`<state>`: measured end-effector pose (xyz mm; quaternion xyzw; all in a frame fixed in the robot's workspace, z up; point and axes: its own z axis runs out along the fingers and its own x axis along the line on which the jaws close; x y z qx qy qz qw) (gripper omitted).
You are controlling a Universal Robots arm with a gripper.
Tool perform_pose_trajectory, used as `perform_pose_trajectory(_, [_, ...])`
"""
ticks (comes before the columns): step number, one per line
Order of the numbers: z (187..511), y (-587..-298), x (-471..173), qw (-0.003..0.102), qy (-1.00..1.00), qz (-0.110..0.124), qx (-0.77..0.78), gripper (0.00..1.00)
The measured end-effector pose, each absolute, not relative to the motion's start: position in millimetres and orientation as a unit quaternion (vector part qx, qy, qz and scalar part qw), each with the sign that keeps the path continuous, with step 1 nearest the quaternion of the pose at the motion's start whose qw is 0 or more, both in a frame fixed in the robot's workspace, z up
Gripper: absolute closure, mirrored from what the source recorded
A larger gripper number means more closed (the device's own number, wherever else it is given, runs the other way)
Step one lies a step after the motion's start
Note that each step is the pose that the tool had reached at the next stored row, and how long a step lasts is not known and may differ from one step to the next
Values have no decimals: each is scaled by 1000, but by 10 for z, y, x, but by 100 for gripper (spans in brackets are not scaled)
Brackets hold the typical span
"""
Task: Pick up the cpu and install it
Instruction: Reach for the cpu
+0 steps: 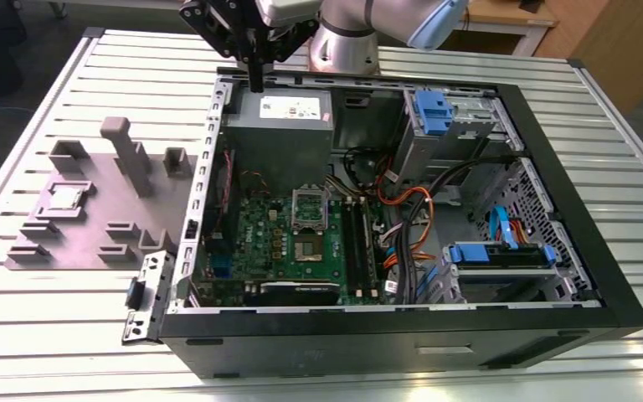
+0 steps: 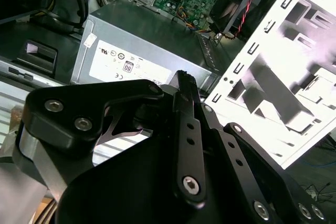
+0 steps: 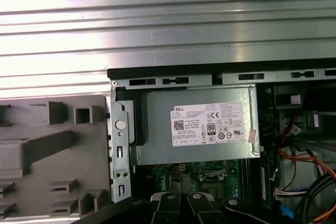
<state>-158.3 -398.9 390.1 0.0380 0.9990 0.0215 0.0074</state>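
Fingers of the gripper (image 1: pixel 257 84) look pressed together with nothing between them. It hangs over the far wall of the computer case (image 1: pixel 411 322), just above the grey power supply box (image 1: pixel 280 134). The cpu (image 1: pixel 67 198) lies flat in a pocket of the grey fixture (image 1: pixel 98 243) on the slatted table (image 1: pixel 76 368). In the exterior view it is outside the case, at roughly 8 o'clock from the gripper and well apart from it. Pick-up seems not yet begun. Grasping, I judge, calls for parted fingers squared to the chip's thin edges. The socket frame (image 1: pixel 308 208) lies at 6 o'clock from the gripper.

Open computer case (image 1: pixel 388 335) on slatted table (image 1: pixel 54 335); grey fixture tray (image 1: pixel 87 239) beside it; power supply (image 1: pixel 277 142) inside.
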Motion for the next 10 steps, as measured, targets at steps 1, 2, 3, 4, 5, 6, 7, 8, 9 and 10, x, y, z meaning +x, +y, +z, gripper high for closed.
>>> perform_pose_trajectory(1, [3901, -3989, -1585, 7, 999, 22, 38, 89])
perform_pose_trajectory(2, [3901, -3989, -1587, 7, 999, 21, 38, 89])
perform_pose_trajectory(3, [3901, -3989, -1591, 7, 999, 21, 38, 89])
perform_pose_trajectory(4, [3901, -3989, -1593, 7, 999, 22, 38, 89])
perform_pose_trajectory(5, [3901, -3989, -1595, 7, 999, 21, 38, 89])
perform_pose_trajectory(6, [3901, -3989, -1597, 7, 999, 21, 38, 89])
perform_pose_trajectory(7, [3901, -3989, -1599, 7, 999, 21, 38, 89])
perform_pose_trajectory(8, [3900, -3989, -1602, 7, 999, 22, 38, 89])
perform_pose_trajectory(9, [3900, -3989, -1604, 7, 999, 21, 38, 89])
perform_pose_trajectory(10, [3900, -3989, -1606, 7, 999, 22, 38, 89])
